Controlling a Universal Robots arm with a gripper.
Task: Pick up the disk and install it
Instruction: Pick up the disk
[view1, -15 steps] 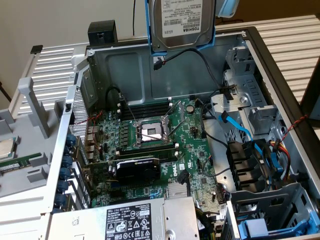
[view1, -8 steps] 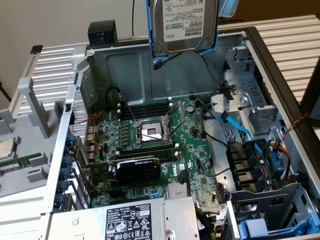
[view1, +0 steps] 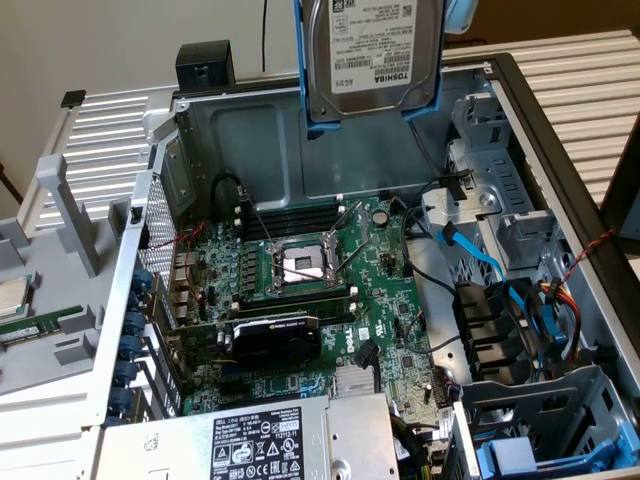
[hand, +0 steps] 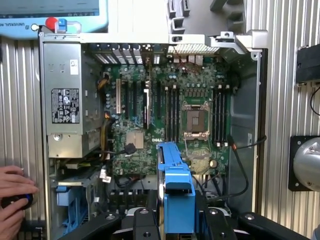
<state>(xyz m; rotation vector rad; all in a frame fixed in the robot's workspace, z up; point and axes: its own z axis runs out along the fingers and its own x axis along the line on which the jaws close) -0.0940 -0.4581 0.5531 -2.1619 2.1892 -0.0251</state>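
The disk (view1: 370, 55) held in the air above an open computer case (view1: 270, 130) on a ribbed metal table (view1: 590, 80).

Your gripper (hand: 175, 220) is clamped on the disk by its blue rail frame. In the exterior view the disk hangs label outward over the case's far wall, touching nothing below. The silver table runs wide on both sides, with a beige wall (view1: 100, 40) behind it. Inside the case the motherboard (view1: 300, 300) lies flat and uncovered. Cables and the metal drive bays (view1: 500, 230) crowd the exterior view's right. In the wrist view, a person's hand (hand: 12, 192) is on the table just outside the case.
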